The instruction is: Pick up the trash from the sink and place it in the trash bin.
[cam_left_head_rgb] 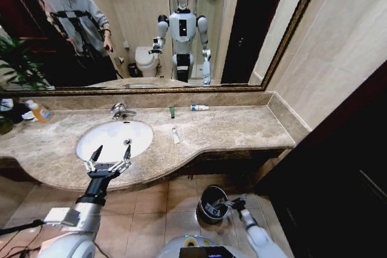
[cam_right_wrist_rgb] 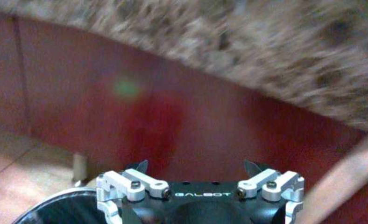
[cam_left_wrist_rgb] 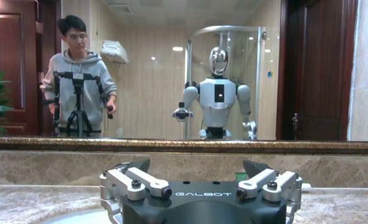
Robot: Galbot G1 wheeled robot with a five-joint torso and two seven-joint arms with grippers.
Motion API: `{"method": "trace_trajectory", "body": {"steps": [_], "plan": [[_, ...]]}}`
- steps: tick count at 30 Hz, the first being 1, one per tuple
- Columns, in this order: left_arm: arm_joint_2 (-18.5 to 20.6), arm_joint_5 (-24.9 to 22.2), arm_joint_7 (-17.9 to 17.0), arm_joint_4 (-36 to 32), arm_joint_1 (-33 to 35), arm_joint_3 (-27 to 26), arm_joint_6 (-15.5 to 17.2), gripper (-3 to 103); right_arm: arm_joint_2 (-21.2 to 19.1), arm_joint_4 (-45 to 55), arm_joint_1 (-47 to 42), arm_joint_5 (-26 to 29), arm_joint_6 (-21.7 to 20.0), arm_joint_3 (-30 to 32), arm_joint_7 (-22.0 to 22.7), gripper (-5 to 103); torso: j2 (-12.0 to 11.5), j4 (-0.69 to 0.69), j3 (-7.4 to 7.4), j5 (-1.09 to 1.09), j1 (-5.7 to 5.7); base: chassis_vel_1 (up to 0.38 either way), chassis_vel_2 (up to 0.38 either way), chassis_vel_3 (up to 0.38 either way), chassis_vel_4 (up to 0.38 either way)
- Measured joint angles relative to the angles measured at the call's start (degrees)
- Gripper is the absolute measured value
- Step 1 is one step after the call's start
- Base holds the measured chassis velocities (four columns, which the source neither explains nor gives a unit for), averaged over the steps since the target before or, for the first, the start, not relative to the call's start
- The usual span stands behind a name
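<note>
Beige marble counter (cam_left_head_rgb: 230,128) spans the middle of the head view, with the white sink (cam_left_head_rgb: 115,139) set in its left half and a chrome tap (cam_left_head_rgb: 121,111) behind it. Left gripper (cam_left_head_rgb: 109,156) hovers at the sink's front rim, lower left of frame, fingers spread apart, nothing between them. Trash on the counter: a white tube (cam_left_head_rgb: 175,135) just right of the sink, a green tube (cam_left_head_rgb: 172,112) and a blue-and-white tube (cam_left_head_rgb: 199,107) near the back wall at centre. An orange bottle (cam_left_head_rgb: 40,112) stands at far left. Bin (cam_left_head_rgb: 213,203) sits on the floor tiles, bottom centre, with small items inside. Right gripper (cam_left_head_rgb: 236,204) is at the bin's right rim; whether it is apart or together cannot be told here.

Left wrist view: left gripper (cam_left_wrist_rgb: 196,171) at bottom centre, fingers wide apart and empty, facing the mirror; sink edge (cam_left_wrist_rgb: 66,218) at lower left; the green tube (cam_left_wrist_rgb: 241,176) peeks up beside the right finger.

Right wrist view: right gripper (cam_right_wrist_rgb: 196,169) at bottom centre, fingers apart, empty. Bin rim (cam_right_wrist_rgb: 62,209) at lower left; counter underside (cam_right_wrist_rgb: 246,51) fills the top.
</note>
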Motion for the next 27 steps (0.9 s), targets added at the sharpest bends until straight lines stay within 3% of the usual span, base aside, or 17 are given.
{"method": "trace_trajectory", "body": {"steps": [1, 3, 5, 9, 13, 27], "plan": [[0.0, 0.0, 0.0, 0.0, 0.0, 0.0, 0.0, 100, -0.2, 4.9, -3.2, 1.4, -0.5, 2.3, -0.4, 100, 0.0, -0.01, 0.00, 0.00, 0.00, 0.000, 0.000, 0.000, 0.000], [0.0, 0.0, 0.0, 0.0, 0.0, 0.0, 0.0, 100, -0.2, 4.9, -3.2, 1.4, -0.5, 2.3, -0.4, 100, 0.0, -0.01, 0.00, 0.00, 0.00, 0.000, 0.000, 0.000, 0.000], [0.0, 0.0, 0.0, 0.0, 0.0, 0.0, 0.0, 100, -0.5, 15.0, -8.9, 5.0, -2.1, 5.9, -0.9, 100, 0.0, 0.01, 0.00, 0.02, 0.00, 0.000, 0.000, 0.000, 0.000], [0.0, 0.0, 0.0, 0.0, 0.0, 0.0, 0.0, 100, 0.2, 25.9, -14.6, 8.5, -4.4, 9.5, -1.4, 100, 0.0, -0.01, 0.00, -0.03, 0.00, 0.000, 0.000, 0.000, 0.000], [0.0, 0.0, 0.0, 0.0, 0.0, 0.0, 0.0, 100, 1.0, 31.7, -16.6, 10.5, -5.7, 10.9, -1.7, 100, 0.0, 0.01, 0.00, 0.00, 0.00, 0.000, 0.000, 0.000, 0.000], [0.0, 0.0, 0.0, 0.0, 0.0, 0.0, 0.0, 100, 2.3, 47.8, -18.0, 13.3, -11.8, 8.3, -0.8, 100, 0.0, 0.00, 0.00, -0.01, 0.01, 0.000, 0.000, 0.000, 0.000]]}}
